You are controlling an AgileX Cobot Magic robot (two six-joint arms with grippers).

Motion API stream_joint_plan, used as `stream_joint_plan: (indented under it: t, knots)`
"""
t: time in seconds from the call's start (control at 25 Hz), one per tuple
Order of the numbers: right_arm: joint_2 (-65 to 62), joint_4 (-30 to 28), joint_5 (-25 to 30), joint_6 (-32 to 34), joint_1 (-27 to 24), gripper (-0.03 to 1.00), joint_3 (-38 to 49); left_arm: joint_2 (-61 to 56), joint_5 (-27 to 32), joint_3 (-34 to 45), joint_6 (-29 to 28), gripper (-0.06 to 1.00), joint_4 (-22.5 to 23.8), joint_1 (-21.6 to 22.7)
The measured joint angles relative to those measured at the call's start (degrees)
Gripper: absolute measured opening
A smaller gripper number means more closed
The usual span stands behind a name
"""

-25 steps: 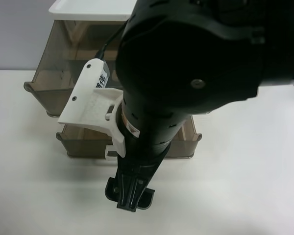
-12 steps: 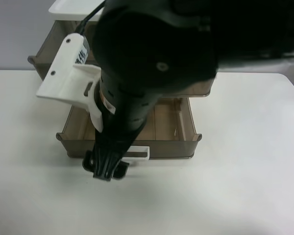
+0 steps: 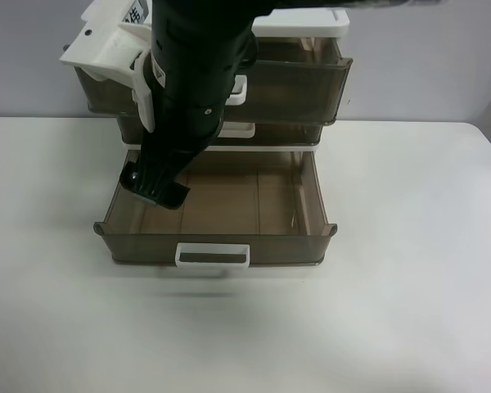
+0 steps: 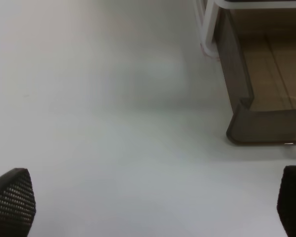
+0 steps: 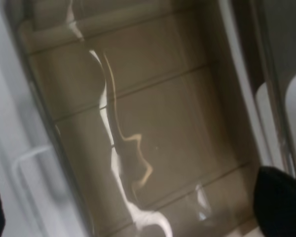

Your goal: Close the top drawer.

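In the cabinet point(image 3: 311, 20), the top drawer point(image 3: 299, 82) now sits pushed back.
The right gripper point(image 3: 154, 184) has swung up over the pulled-out bottom drawer point(image 3: 295, 244), fingers spread and holding nothing; the left gripper point(image 4: 153, 200) is parted too. Closing looks nearly done.

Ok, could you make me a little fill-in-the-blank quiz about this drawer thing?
Under the top drawer sit ___ more drawers.
The drawer pulled farthest out is the ___ one.
Its handle is coloured ___.
The right gripper hangs over it with jaws ___.
Missing words: two; bottom; white; open.
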Motion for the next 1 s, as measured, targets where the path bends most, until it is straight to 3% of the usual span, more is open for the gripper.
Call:
stream_joint_plan:
  t: [0.32,0.52,0.72,1.0]
  knots:
    - [3.3,5.68,-0.07,-3.49,-5.26,0.99,-3.75,0.0,0.0,0.0,0.0,0.99,-0.05,0.0]
    - [4.78,4.82,-3.21,-4.37,-8.44,0.99,-5.12,0.0,0.0,0.0,0.0,0.99,-0.05,0.0]
    - [4.98,9.68,-4.56,-6.12,-10.91,0.99,-5.17,0.0,0.0,0.0,0.0,0.99,-0.05,0.0]
    - [2.47,12.16,-2.81,-7.54,-11.61,0.99,-5.17,0.0,0.0,0.0,0.0,0.99,-0.05,0.0]
